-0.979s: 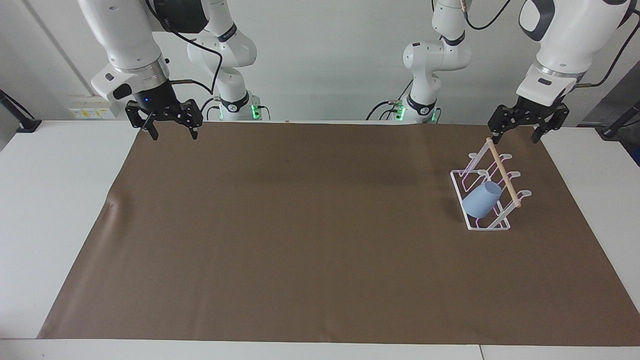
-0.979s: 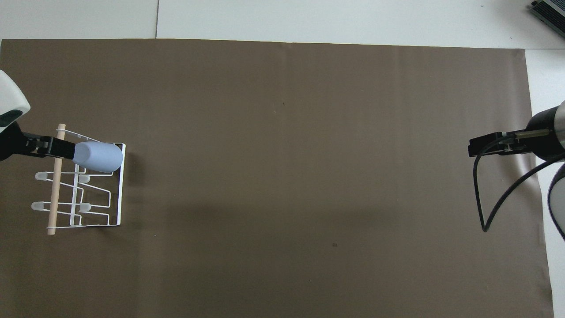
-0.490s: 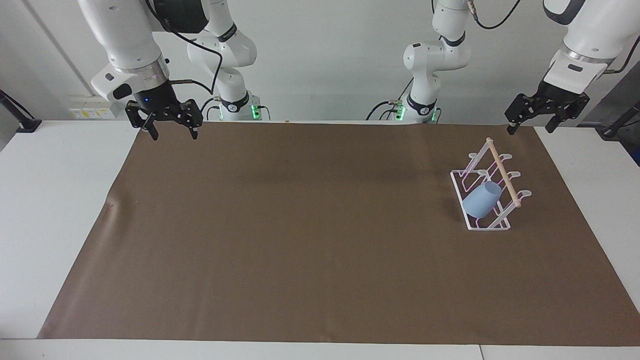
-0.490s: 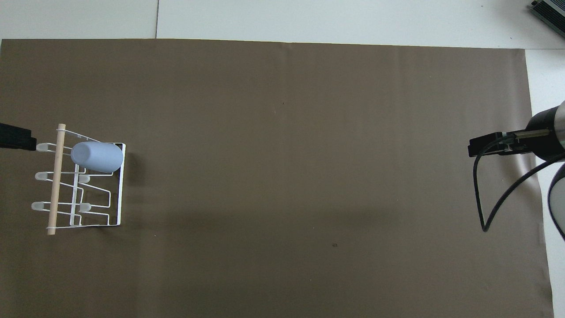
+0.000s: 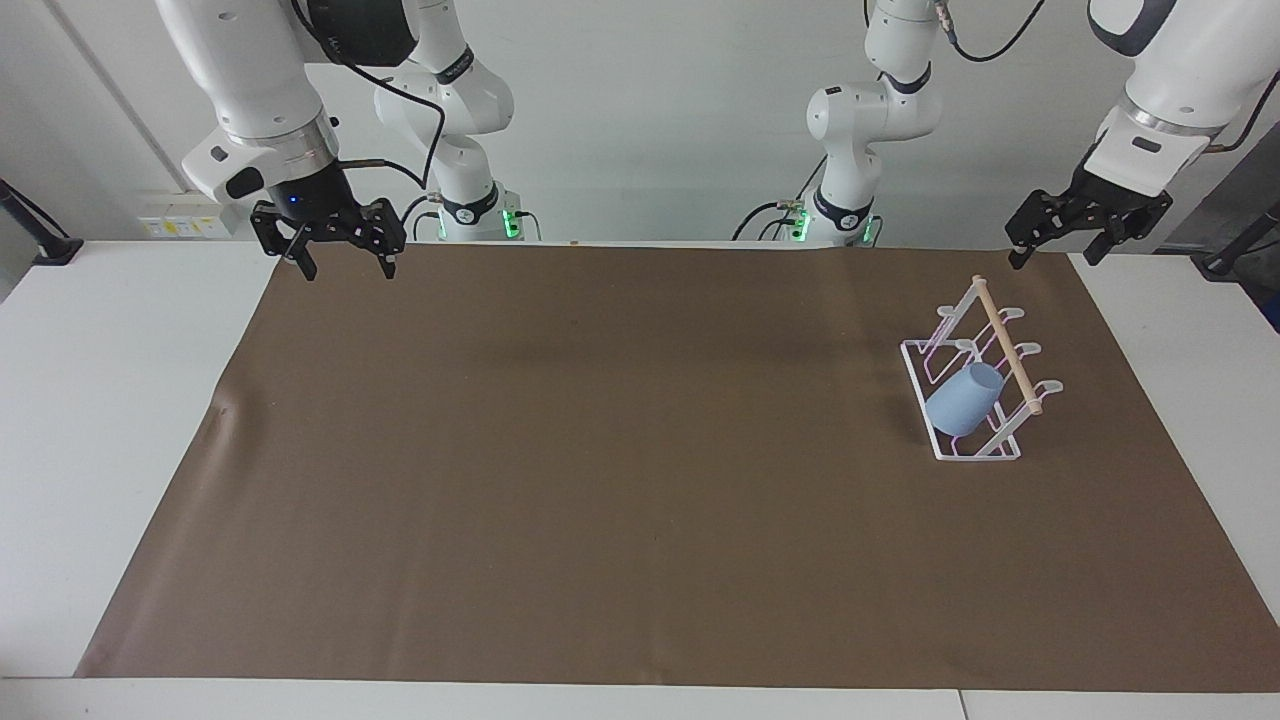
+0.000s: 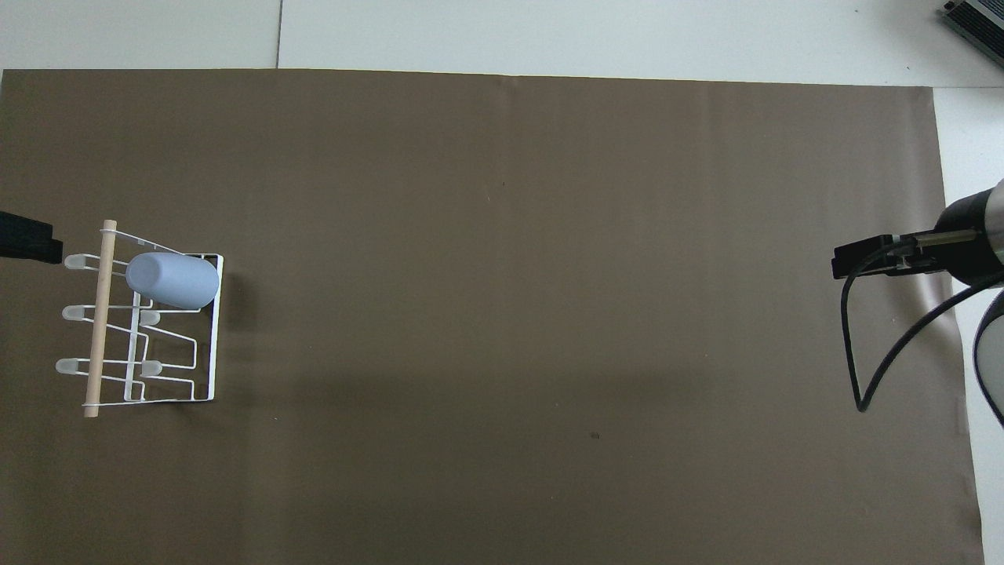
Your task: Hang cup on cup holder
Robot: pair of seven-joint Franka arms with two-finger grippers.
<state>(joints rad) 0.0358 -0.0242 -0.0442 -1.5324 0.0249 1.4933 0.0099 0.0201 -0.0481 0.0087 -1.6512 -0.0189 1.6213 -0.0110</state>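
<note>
The light-blue cup hangs tilted, mouth down, on a prong of the white wire cup holder, at the prong row farthest from the robots. The holder stands on the mat at the left arm's end, its wooden dowel across the top. My left gripper hangs open and empty over the mat's edge, above the holder and apart from it; only one fingertip shows in the overhead view. My right gripper waits open and empty over the mat near its edge at the right arm's end.
A brown mat covers most of the white table. A black cable loops down from the right arm's wrist. A dark device sits at the table corner farthest from the robots.
The left gripper has risen and drawn back from the holder toward the left arm's end of the table, leaving the cup hanging there. The right arm has not moved.
</note>
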